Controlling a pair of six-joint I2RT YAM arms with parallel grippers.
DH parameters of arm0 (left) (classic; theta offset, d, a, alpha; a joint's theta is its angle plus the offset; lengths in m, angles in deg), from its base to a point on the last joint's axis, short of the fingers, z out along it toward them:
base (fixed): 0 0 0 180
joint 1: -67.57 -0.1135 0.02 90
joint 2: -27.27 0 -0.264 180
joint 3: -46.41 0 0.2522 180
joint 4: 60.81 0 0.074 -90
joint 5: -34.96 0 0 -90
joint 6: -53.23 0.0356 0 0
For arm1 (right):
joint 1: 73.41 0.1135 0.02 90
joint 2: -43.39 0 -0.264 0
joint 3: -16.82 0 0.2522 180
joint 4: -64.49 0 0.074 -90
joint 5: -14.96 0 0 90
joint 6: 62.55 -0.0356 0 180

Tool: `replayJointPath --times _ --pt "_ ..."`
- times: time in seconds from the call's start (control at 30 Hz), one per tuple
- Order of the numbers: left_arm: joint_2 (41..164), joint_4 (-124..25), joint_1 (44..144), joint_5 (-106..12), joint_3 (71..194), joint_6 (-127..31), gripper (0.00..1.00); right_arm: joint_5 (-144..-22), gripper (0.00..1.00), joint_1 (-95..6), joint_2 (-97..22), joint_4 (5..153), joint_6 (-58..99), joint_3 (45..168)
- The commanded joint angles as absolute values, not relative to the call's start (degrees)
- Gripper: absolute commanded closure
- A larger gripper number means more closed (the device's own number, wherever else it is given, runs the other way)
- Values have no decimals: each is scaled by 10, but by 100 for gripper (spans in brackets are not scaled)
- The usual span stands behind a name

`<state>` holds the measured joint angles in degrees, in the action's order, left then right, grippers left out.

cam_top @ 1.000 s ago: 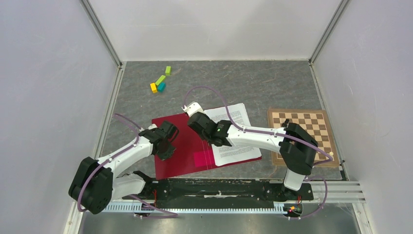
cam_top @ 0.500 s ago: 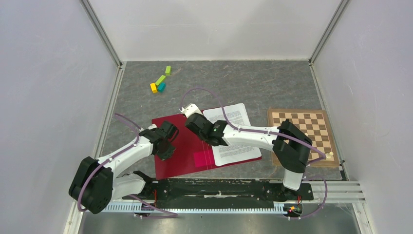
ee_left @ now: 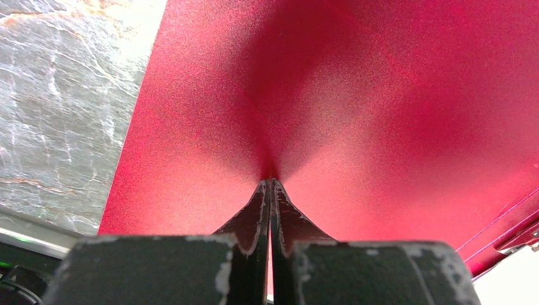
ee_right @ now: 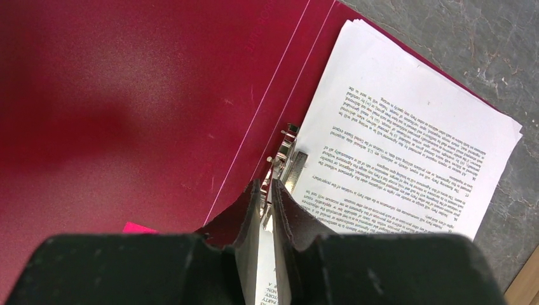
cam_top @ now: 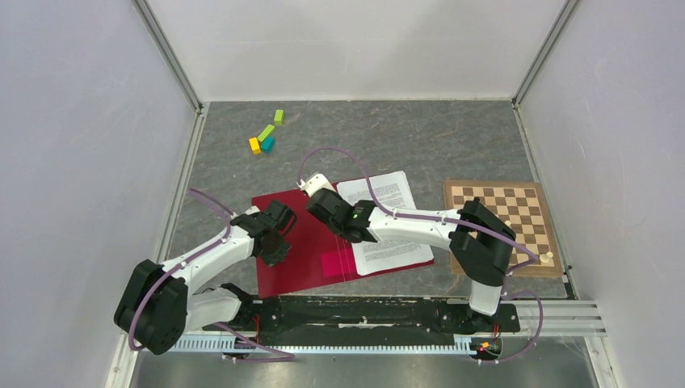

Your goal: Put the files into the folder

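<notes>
Lying on folder [ee_right: 127,95], files [ee_right: 407,127] sit just beside R claw [ee_right: 267,187].

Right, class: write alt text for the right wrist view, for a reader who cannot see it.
Two dark fingers, closed together, reach the metal clip at the spine of an open red folder. White printed sheets lie stacked on its right half, overhanging onto the grey table.
</notes>
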<state>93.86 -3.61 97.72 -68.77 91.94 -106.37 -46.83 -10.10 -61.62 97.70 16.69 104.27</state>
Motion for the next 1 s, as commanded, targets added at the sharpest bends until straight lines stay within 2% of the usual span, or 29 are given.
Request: replayJointPath --times 0.0,0.97 --pt "940 -25 980 -713 934 -1088 98 -456 86 -94 -609 980 174 1049" --pt "944 -19 981 -711 941 -1097 98 -444 86 -90 -595 983 176 1032"
